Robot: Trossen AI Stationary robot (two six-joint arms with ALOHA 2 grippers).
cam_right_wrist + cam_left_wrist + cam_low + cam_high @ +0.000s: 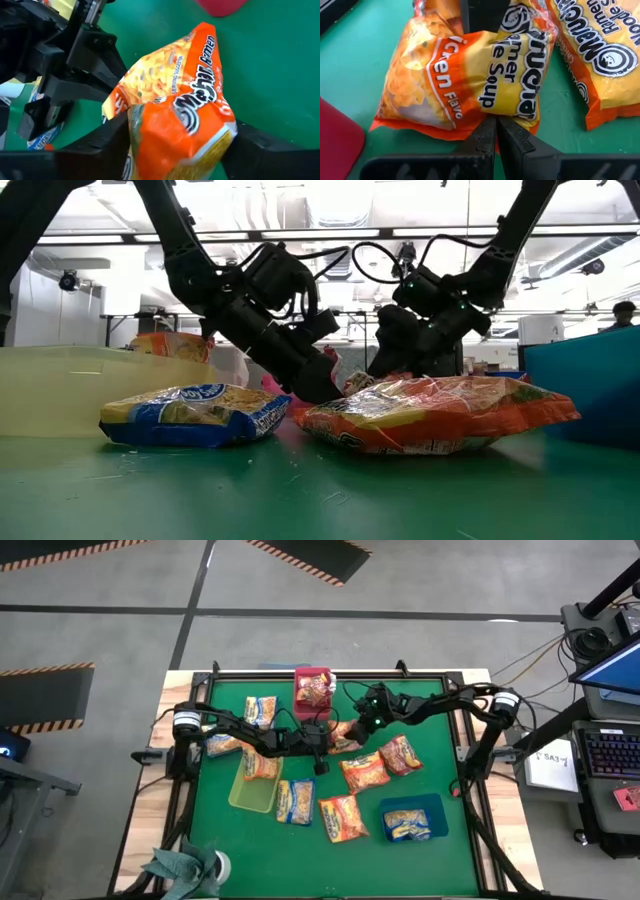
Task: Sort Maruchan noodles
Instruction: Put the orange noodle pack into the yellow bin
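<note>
On the green-covered desk [215, 830], the red plastic tray [313, 690] at 12 o'clock holds one dark red crinkly noodle packet [317, 690]. The yellow-green plastic tray [255, 785] lies at 9 o'clock, and the blue plastic tray [412, 817] at 4 o'clock holds a blue-and-yellow noodle packet [407, 825]. Orange crinkly noodle packets [365, 772] lie between them.

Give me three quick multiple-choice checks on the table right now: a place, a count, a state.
1. In the high view, the blue tray lies: A) lower right B) upper left C) top centre.
2. Trays on the mat: A) two B) three C) five.
3. The left gripper is: A) open over bare mat B) shut on the edge of an orange packet C) shut on a tray.
Answers: 1 A, it sits lower right. 2 B, blue tray, red tray, yellow-green tray. 3 B, its fingers pinch the wrapper's edge, with the right gripper at the same packet.
</note>
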